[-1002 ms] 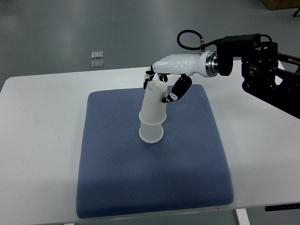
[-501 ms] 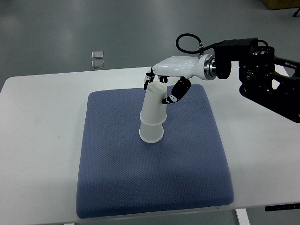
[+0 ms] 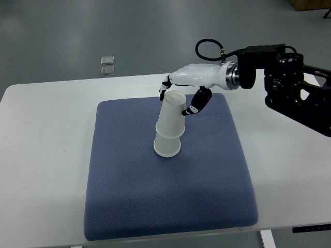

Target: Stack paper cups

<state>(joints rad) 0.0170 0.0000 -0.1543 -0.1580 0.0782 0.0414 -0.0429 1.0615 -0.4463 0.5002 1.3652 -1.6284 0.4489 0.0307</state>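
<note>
1. We are looking down on a white table (image 3: 46, 134) carrying a blue textured mat (image 3: 165, 206) that covers most of its middle.

2. We are seeing the stack of paper cups (image 3: 169, 125) standing upside down on the mat, a little behind its centre, with the wide rims on the mat and the closed base of the upper cup pointing up.

3. We are noting that the upper cup is sitting over the lower one, whose rim band is showing just beneath it, and that the stack is leaning slightly toward the right at its top.

4. We are watching the right hand (image 3: 187, 88) reaching in from the picture's right edge on a black arm (image 3: 295, 88), its white palm hovering just behind and above the top of the stack.

5. We are finding its fingers (image 3: 164, 87) loosely spread and bent downward, holding nothing; the dark fingertips are hanging just behind the cup's base, and the thumb (image 3: 199, 101) is pointing down to the right of the cup, close to it but apart.

6. We are spotting two small square objects (image 3: 107, 65) lying on the grey floor (image 3: 77, 31) beyond the table's far edge.
</note>
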